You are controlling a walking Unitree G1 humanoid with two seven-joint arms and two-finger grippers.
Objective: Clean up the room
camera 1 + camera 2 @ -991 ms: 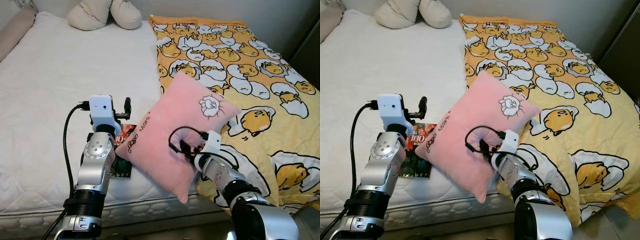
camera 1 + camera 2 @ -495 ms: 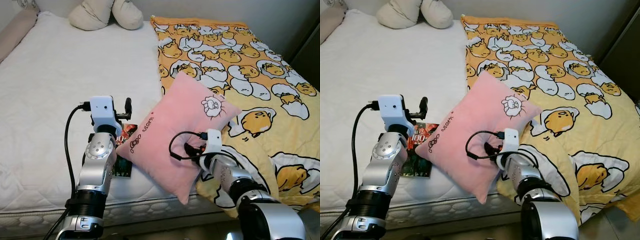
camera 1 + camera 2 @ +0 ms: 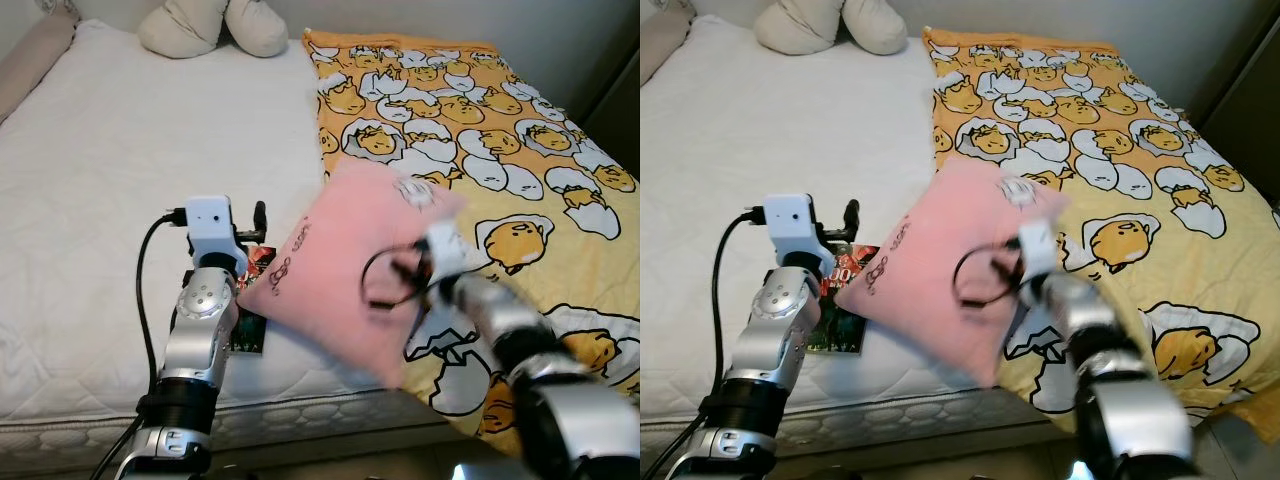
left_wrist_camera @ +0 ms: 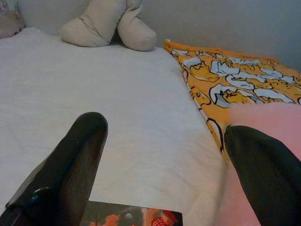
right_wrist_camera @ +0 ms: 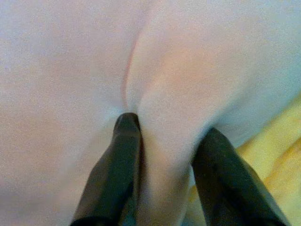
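Pink pillow (image 3: 345,280) apparently in right gripper (image 5: 164,141).

Bed (image 3: 90,200): white mattress, yellow egg-print blanket (image 3: 500,130) on right half. 2 cream cushions (image 3: 210,25) at head. Pale wall (image 4: 225,23).

A big bed (image 3: 90,180) has a white cover with little bumps on it. Two soft cream cushions (image 3: 210,25) sit at the far end, touching each other. A grey wall (image 4: 225,23) stands behind the bed. A dark strip (image 3: 1240,90) stands on the right side.
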